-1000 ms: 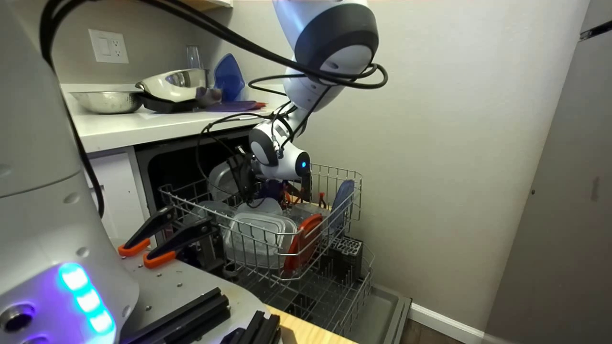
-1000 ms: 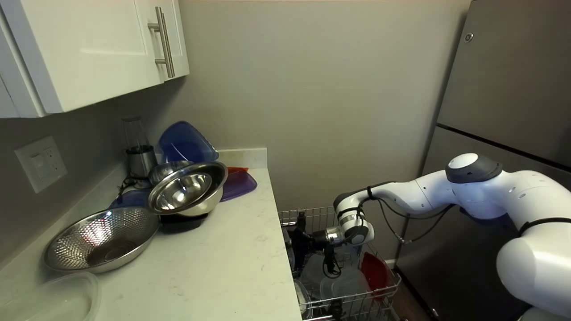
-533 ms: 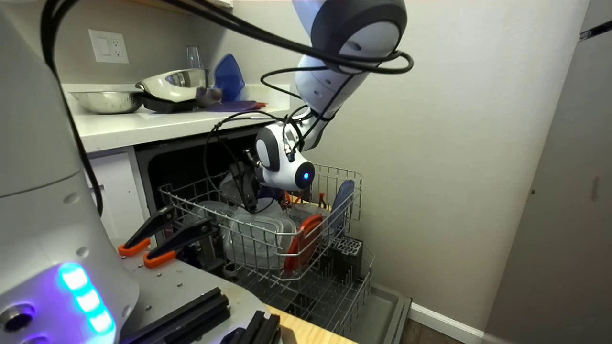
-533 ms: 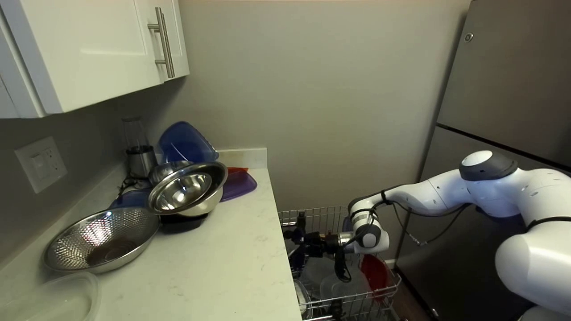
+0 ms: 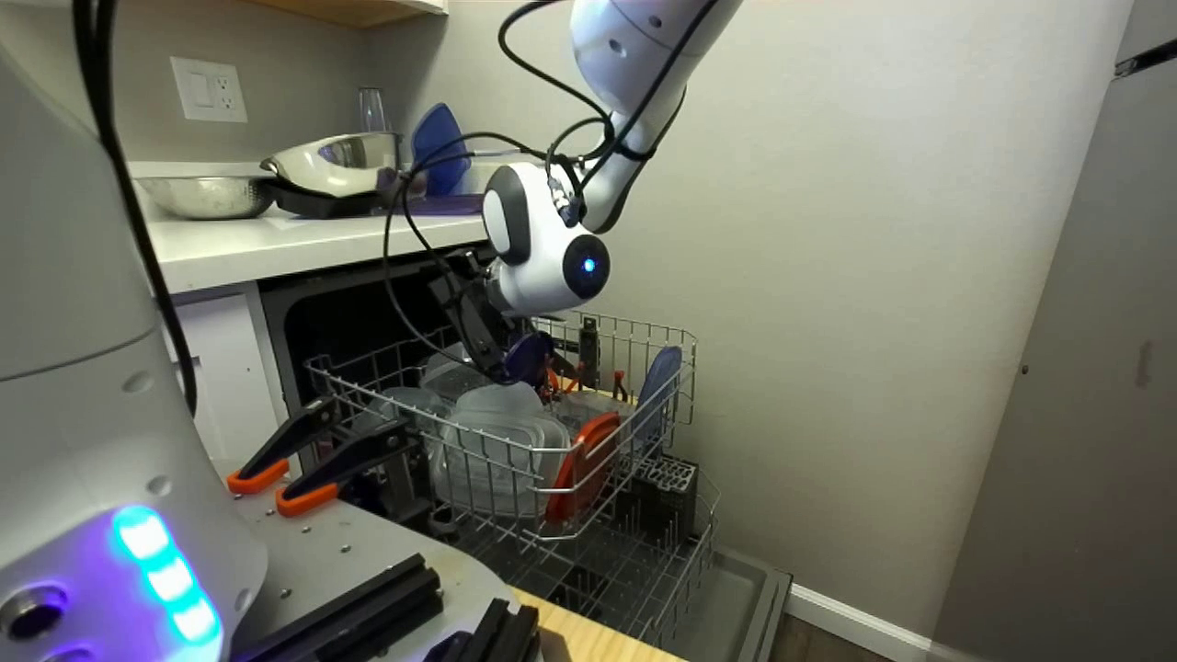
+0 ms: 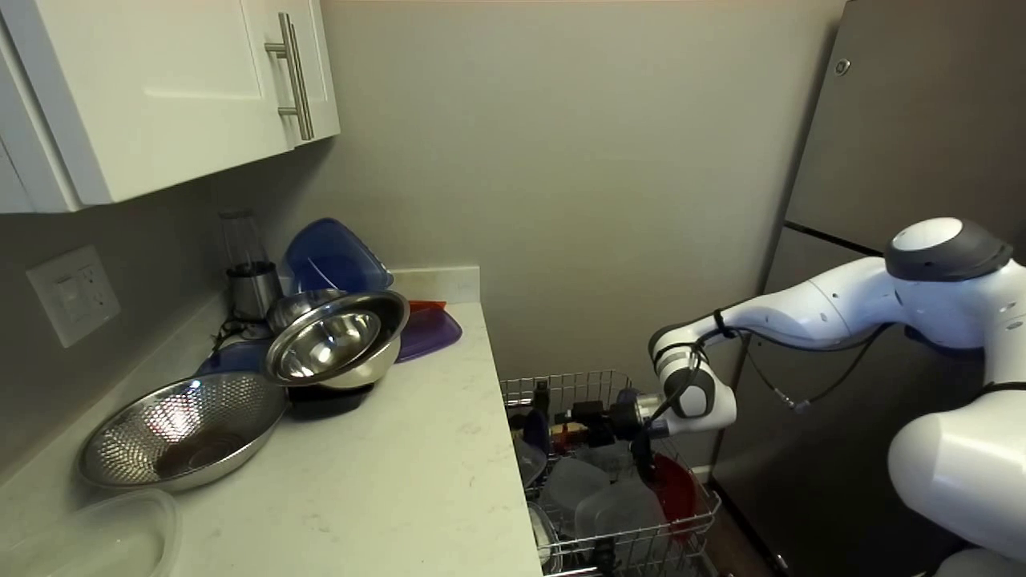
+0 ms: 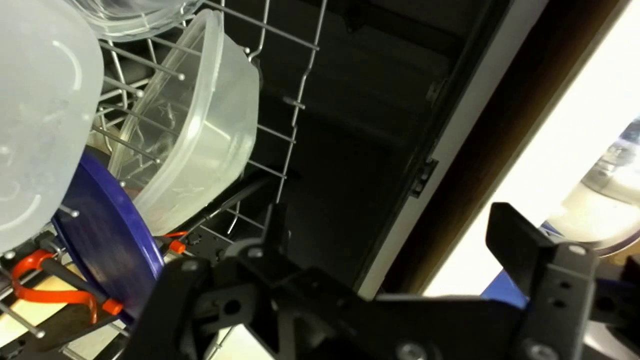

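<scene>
Across the bottom of the wrist view: black two-fingered gripper, newly raised, fingers apart, nothing between them. Upper left: translucent plastic container, tipped on its side, lower than a second ago and apart from the gripper, so judged released. Holding it: grey wire rack, bearing also a leaning dark-blue rounded lid and, lower centre of an exterior view, a red-orange plastic lid. White tabletop: perforated steel colander, nested steel bowls.
</scene>
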Robot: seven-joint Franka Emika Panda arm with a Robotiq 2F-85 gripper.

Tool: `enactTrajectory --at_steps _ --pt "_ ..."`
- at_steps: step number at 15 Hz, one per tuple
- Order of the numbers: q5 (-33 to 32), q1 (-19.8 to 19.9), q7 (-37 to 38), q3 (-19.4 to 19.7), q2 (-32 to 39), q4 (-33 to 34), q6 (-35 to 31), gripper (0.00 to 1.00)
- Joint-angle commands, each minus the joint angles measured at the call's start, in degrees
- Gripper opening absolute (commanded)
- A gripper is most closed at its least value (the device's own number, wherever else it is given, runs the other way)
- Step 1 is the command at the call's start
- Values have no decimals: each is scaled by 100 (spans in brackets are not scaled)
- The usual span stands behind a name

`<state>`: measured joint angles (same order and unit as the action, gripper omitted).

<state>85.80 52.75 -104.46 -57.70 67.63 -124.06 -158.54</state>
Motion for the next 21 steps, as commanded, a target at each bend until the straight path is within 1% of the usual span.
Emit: enactTrajectory --at_steps 1,3,7,11,12,13,15,16,17,18,19,20,21 --pt "342 464 56 -535 -892 -851 -553 100" --pt "467 525 376 -838 -1248 -1087 -1026 100" --pt "664 496 1128 -1500 -1905 -1500 -2145 100" --pt "943 521 1579 -2240 -2341 -1771 -3317 100" --pt "535 362 2449 -2151 -3038 -2018 -2944 100" --pt "496 323 2693 -2210 -3214 -2085 -2932 100" --pt "271 186 3376 -2167 -3725 -2280 -2791 100" --pt "623 258 2837 -2372 -3185 -2178 -3418 100" --pt "615 203 2981 -2370 -3355 -2253 -3447 100" --pt "144 -50 3955 -2104 -4315 -2514 -2711 100" --pt "44 -112 4173 -2060 -4453 -2578 -2608 100" --pt "343 21 3607 -2239 -3800 -2457 -3196 100" --pt "229 11 3528 -2124 -3690 -2325 -3012 100"
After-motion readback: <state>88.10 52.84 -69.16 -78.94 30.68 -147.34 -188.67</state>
